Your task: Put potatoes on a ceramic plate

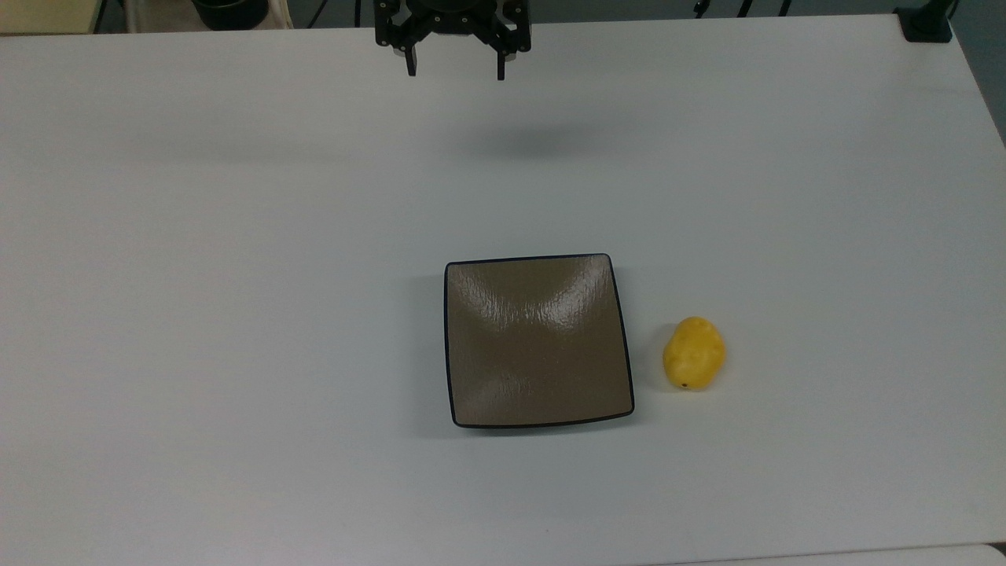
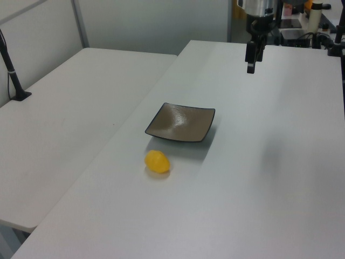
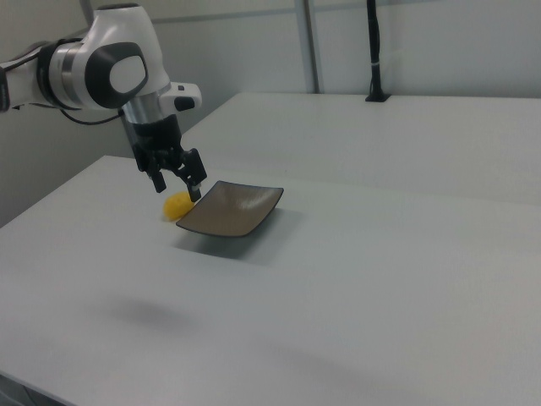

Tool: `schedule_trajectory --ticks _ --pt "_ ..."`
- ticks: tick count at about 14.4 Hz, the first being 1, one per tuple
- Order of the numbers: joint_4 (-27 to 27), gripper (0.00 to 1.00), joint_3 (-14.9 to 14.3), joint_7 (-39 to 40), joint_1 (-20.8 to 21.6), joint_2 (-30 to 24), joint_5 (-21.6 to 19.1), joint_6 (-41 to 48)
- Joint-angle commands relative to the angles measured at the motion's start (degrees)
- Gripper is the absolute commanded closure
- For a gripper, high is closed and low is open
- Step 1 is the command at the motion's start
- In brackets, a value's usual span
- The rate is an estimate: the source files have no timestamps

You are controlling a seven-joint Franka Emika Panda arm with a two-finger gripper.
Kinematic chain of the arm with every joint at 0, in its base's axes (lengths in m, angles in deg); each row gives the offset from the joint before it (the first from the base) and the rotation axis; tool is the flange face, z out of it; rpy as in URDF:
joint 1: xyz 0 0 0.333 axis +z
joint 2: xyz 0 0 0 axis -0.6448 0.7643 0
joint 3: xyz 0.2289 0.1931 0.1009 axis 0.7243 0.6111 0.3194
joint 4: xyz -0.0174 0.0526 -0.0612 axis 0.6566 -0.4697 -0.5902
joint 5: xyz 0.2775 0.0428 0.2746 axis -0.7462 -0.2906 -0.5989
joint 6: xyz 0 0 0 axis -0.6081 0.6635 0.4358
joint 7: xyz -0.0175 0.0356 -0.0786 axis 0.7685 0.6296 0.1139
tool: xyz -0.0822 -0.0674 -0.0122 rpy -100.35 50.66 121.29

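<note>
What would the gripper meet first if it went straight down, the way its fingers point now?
Most likely bare table. The open gripper hangs well away from the plate and the potato, near its shadow, though exact depth is unclear.

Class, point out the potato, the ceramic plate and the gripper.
potato (image 1: 694,353): top view, middle of its yellow body.
ceramic plate (image 1: 537,343): top view, centre of its bare dished surface.
gripper (image 1: 455,69): top view, midway between its fingertips.
</note>
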Motion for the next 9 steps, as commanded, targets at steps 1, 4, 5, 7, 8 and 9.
schedule_trajectory --ticks 1,4,5,7,8,9 --pt "-0.51 0.0 0.4 1.01 -0.11 -0.42 -0.45 -0.11" --pt "-0.52 0.0 0.49 0.66 0.07 -0.5 -0.45 -0.02" --pt "-0.52 0.0 0.49 0.48 0.07 -0.5 -0.54 -0.11" --pt "-0.52 0.0 0.49 0.48 0.07 -0.5 -0.54 -0.19" --pt "-0.52 0.0 0.49 0.48 0.07 -0.5 -0.54 -0.19" --pt "-0.52 0.0 0.58 0.4 0.07 -0.33 -0.71 -0.28"
